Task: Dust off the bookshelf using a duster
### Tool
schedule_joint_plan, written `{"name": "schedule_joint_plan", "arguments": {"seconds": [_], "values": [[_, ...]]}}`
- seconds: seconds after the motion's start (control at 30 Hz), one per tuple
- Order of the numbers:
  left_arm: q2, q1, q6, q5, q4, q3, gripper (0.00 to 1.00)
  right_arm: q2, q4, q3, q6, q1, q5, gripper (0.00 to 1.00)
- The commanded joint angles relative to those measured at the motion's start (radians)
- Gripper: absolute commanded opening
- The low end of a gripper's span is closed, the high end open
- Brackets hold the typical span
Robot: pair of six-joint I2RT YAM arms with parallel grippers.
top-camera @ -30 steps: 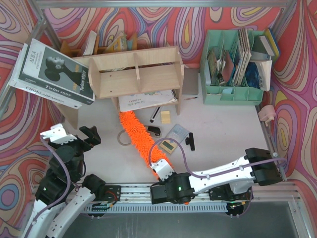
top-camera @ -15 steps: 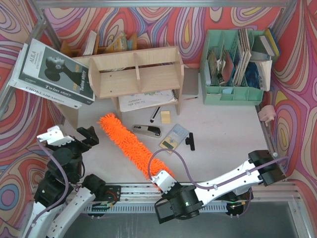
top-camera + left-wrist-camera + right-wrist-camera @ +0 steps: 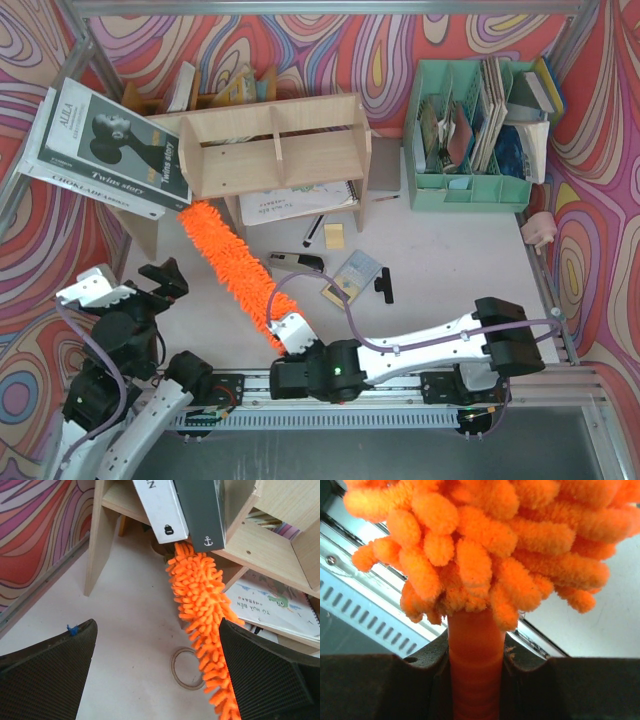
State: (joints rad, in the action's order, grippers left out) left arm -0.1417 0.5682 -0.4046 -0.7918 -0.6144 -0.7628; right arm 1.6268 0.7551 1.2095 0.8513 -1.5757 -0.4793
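The right gripper (image 3: 287, 338) was pinched shut on the thin handle of the duster (image 3: 228, 262); the right wrist view showed both jaws pressed against the orange stem. From that claw, in the top view, the duster's long axis ran up toward 11 o'clock; its fluffy tip lay at the left end of the bookshelf (image 3: 275, 150), tucked under the leaning books (image 3: 110, 145). Whether it touched the wood could not be told. The shelf itself stood at 12 o'clock from the claw, so the right arm was the working one. The left gripper (image 3: 163, 280) was spread wide and empty, near the duster at its 9 o'clock. The overhanging books probably closed off 11 o'clock; the freer room for a sweep looked to be toward 3 o'clock along the shelf front, above an open notebook (image 3: 298, 200); a tape ring (image 3: 185, 667) lay on the table beside the duster.
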Motion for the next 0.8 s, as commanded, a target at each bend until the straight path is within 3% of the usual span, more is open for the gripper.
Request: {"name": "schedule_joint_plan", "arguments": {"seconds": [0.0, 0.27, 0.77], "values": [[0.048, -0.006, -0.019, -0.079, -0.022, -0.009, 0.98, 0.055, -0.099, 0.072, -0.095, 0.035, 0.01, 0.0], [0.085, -0.006, -0.039, -0.152, -0.044, -0.012, 0.98, 0.063, -0.228, 0.109, -0.203, 0.13, 0.052, 0.0], [0.089, -0.006, -0.104, -0.307, -0.152, -0.047, 0.98, 0.352, -0.291, 0.428, -0.413, 0.203, 0.171, 0.0]]}}
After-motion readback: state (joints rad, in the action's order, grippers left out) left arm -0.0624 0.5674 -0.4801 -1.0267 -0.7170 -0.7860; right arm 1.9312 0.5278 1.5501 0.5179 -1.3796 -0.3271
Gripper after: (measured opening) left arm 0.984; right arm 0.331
